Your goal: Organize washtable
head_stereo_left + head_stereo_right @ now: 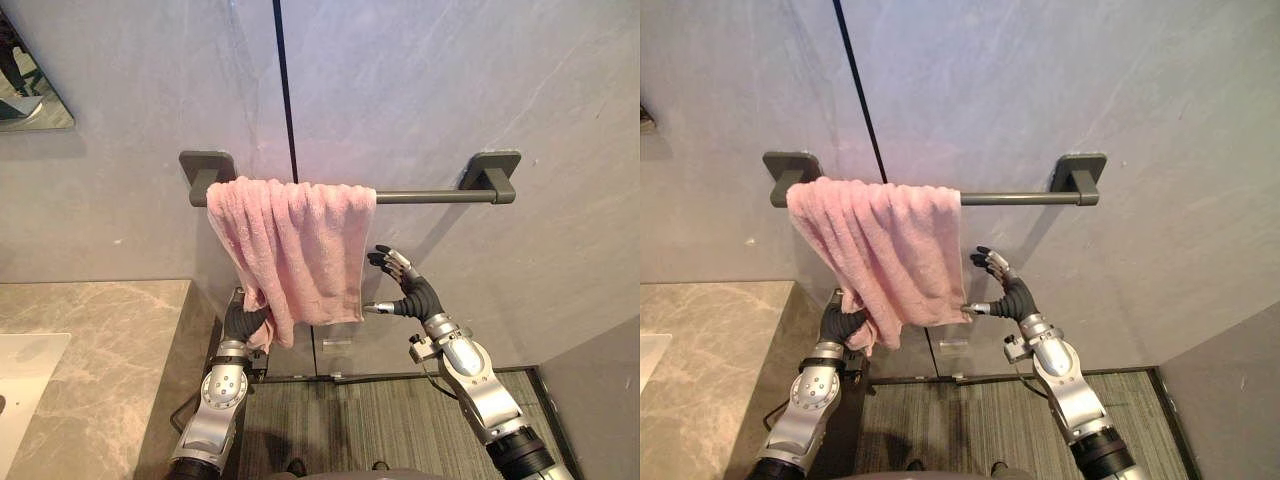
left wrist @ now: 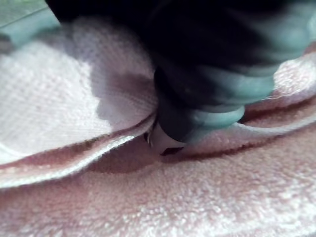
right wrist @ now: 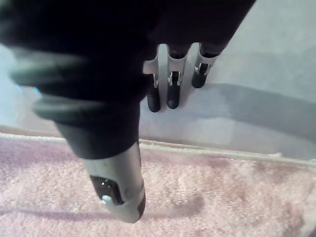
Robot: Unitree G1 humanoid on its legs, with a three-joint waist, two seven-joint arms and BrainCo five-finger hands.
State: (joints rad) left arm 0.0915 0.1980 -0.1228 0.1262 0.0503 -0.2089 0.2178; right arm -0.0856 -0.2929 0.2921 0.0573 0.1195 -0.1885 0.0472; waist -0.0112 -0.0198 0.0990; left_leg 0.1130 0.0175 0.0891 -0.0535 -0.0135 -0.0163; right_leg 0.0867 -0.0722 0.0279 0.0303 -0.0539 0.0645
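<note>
A grey wall (image 1: 450, 90) with a dark upright seam stands ahead, and a dark towel bar (image 1: 430, 196) runs across it between two square mounts. The pink towel (image 1: 300, 250) hangs bunched over the left half of the bar, its folds crowded up against the left mount, while the right half of the bar is bare. The towel's bottom edge slants and hangs lowest at its left corner, where the left hand (image 1: 243, 325) is pushed up into the folds; whether it grips the cloth I cannot tell. The right hand (image 1: 420, 298) is raised just beside the towel's right edge, released and spread, its thumb (image 1: 378, 308) reaching across to the lower right corner of the cloth and its other fingers straight towards the wall. Below left, a marbled worktop (image 1: 110, 340) with a white sink (image 1: 25, 385) ends in a straight edge close to the left arm. Striped floor (image 1: 380, 420) lies below the bar.
</note>
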